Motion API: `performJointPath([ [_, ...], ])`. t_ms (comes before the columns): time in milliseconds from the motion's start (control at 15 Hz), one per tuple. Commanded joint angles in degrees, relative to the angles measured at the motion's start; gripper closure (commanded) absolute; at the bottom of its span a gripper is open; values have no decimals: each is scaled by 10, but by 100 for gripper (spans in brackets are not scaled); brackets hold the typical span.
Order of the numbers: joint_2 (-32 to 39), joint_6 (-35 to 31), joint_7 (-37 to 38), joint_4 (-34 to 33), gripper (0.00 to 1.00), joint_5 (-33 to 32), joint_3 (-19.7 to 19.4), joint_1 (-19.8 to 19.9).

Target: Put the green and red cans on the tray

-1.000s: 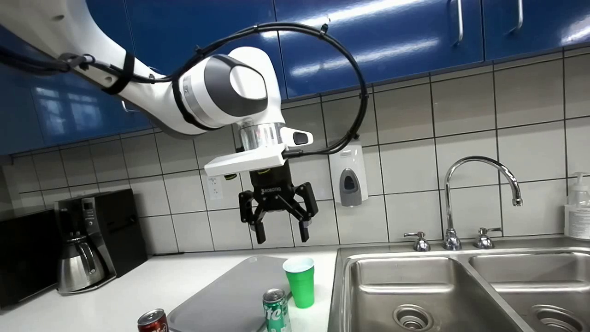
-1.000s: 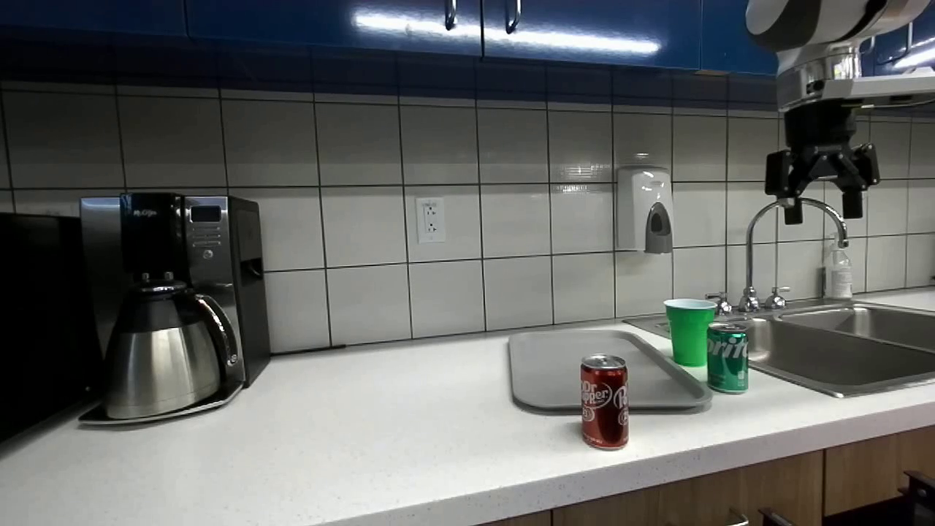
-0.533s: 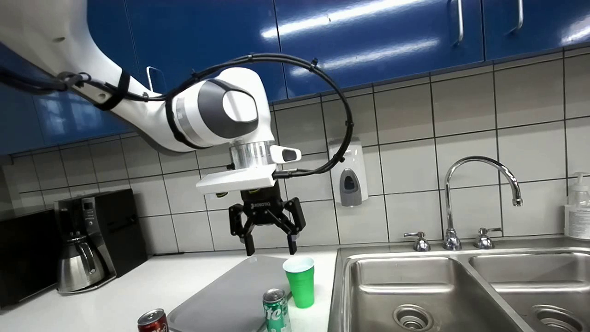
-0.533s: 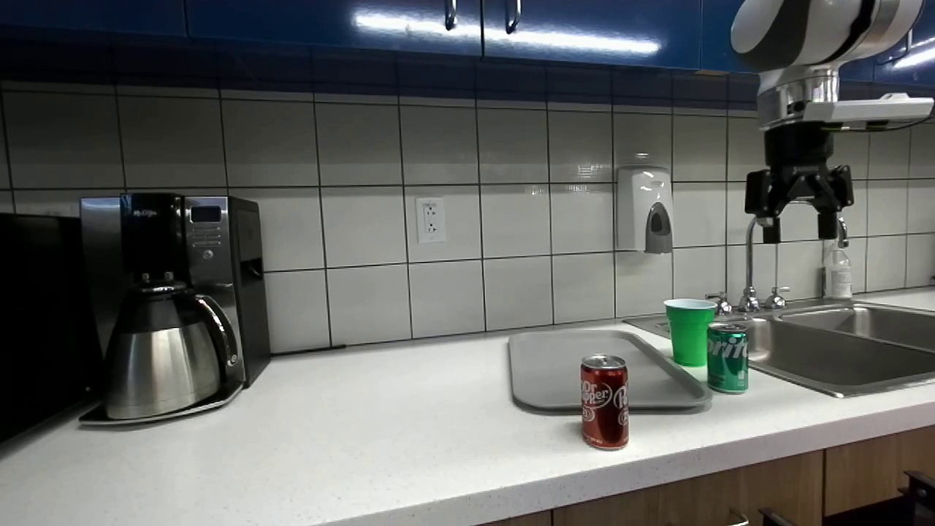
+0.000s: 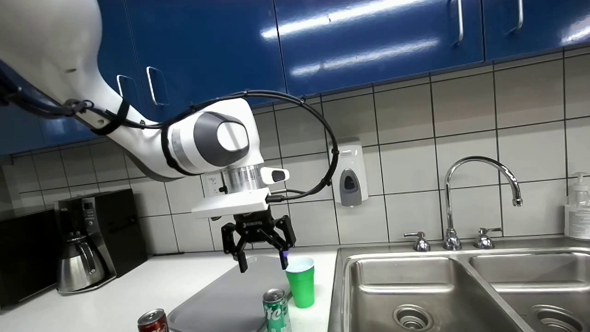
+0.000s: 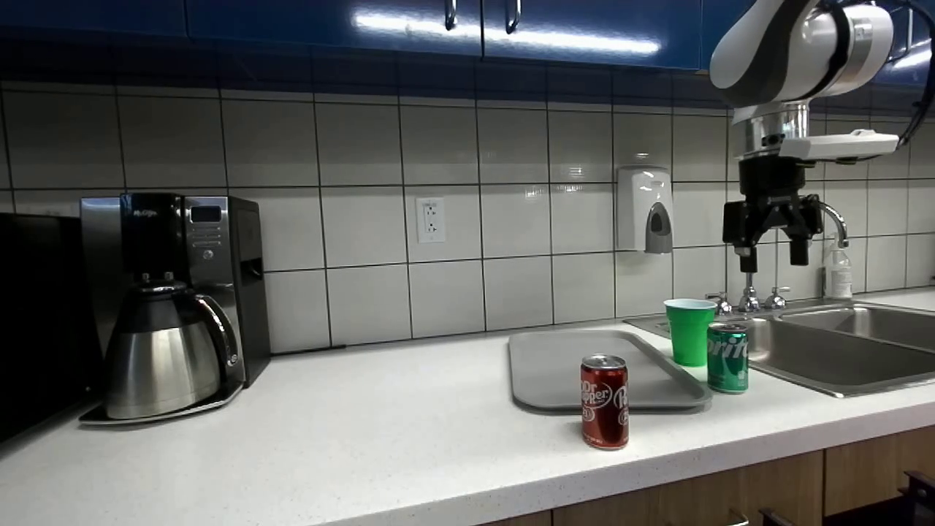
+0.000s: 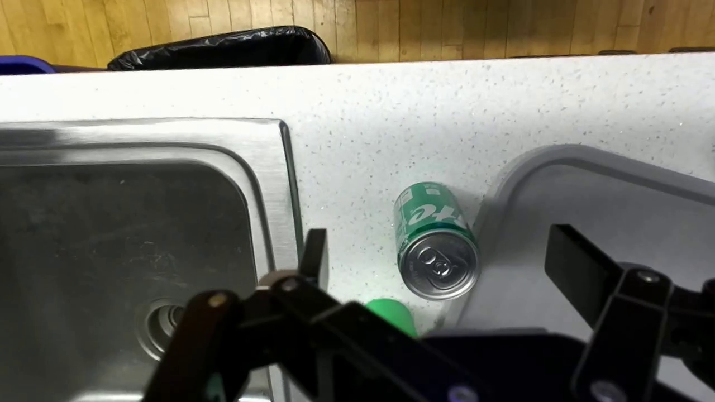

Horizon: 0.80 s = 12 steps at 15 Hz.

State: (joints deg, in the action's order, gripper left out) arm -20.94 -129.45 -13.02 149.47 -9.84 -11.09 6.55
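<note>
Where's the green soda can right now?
In an exterior view, the green can is toward the right, standing on the white counter between the gray tray and the sink, close by the green cup.

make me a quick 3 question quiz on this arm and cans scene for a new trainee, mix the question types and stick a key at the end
1. Fill in the blank: in the wrist view, the green can shows between the sink and the ____.
2. True or false: the end effector is open and holds nothing.
3. Multiple choice: which brand is printed on the red can?
(a) Sprite
(b) Dr Pepper
(c) Coca-Cola

Key
1. tray
2. True; its jaws stand apart with nothing in their grasp.
3. b
</note>
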Motion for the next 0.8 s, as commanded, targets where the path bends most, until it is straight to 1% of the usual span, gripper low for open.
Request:
performJointPath([
  [0,30,-36,-4,3,0,-10,11,2],
  [733,137,-131,-3,-9,0,-11,22,0],
])
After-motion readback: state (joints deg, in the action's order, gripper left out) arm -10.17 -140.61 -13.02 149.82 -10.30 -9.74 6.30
